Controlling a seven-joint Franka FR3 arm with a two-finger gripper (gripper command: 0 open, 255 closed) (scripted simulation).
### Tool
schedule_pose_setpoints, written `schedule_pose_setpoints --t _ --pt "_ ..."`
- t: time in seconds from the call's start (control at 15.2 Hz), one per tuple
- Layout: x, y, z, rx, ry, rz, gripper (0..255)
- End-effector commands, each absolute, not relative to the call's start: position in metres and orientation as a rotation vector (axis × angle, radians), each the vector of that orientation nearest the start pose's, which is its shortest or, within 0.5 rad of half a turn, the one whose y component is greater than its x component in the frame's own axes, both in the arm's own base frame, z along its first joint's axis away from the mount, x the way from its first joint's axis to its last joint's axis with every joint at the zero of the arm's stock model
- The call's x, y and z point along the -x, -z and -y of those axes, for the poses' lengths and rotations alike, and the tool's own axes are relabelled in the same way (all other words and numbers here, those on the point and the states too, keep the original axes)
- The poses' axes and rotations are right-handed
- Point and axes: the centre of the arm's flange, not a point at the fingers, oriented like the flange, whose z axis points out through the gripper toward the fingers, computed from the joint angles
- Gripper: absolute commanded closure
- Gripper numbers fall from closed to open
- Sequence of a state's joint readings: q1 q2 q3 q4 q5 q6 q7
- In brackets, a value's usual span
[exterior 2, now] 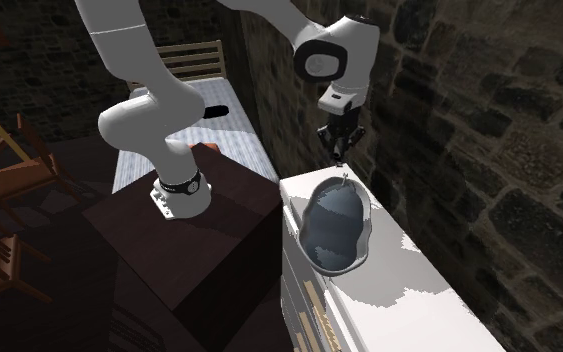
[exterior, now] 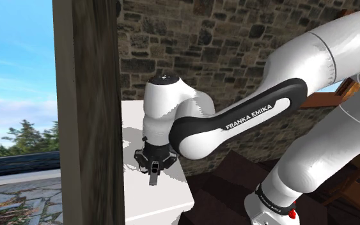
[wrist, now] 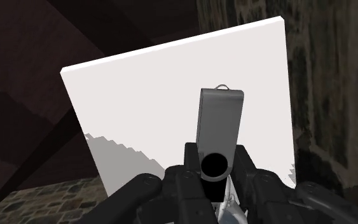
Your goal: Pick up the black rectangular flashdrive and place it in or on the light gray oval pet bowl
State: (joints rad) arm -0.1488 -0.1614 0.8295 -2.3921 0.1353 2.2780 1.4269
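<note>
Wooden post (exterior: 89,108) stands at the shoulder view's left-centre and cuts off part of the white counter (exterior: 162,198). White arm (exterior: 236,121) enters from the right edge, forearm slanting down to centre, hand pointing straight down. Grey oval bowl (exterior 2: 331,225) sits on the counter, centre of the second exterior view. Gripper (exterior 2: 340,148) hangs above the bowl's far end; over it or beyond it, can't tell. Fingers (wrist: 190,162) clamp the flashdrive (wrist: 220,118), which sticks out past the tips, clear of the counter.

Dark post (exterior: 89,115) is covering the bench (exterior: 156,198) toward the shoulder view's left; the arm (exterior: 236,121) is masking more. The hand (wrist: 214,165) is clasping the flashdrive (wrist: 219,121), its fingers (wrist: 190,162) hiding the near end. In the second exterior view the bench is running off the bottom edge.
</note>
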Motion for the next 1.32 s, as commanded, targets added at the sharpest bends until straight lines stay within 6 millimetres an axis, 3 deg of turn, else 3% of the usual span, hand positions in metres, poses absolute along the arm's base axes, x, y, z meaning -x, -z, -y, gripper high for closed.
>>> schedule_pose_setpoints --t 0.0,0.46,1.25 --pt "-0.37 -0.372 -0.304 2.875 0.021 -1.285 255" --pt "-0.37 -0.404 -0.304 2.875 0.021 -1.285 255" --pt "-0.455 -0.407 -0.171 2.875 0.021 -1.285 255"
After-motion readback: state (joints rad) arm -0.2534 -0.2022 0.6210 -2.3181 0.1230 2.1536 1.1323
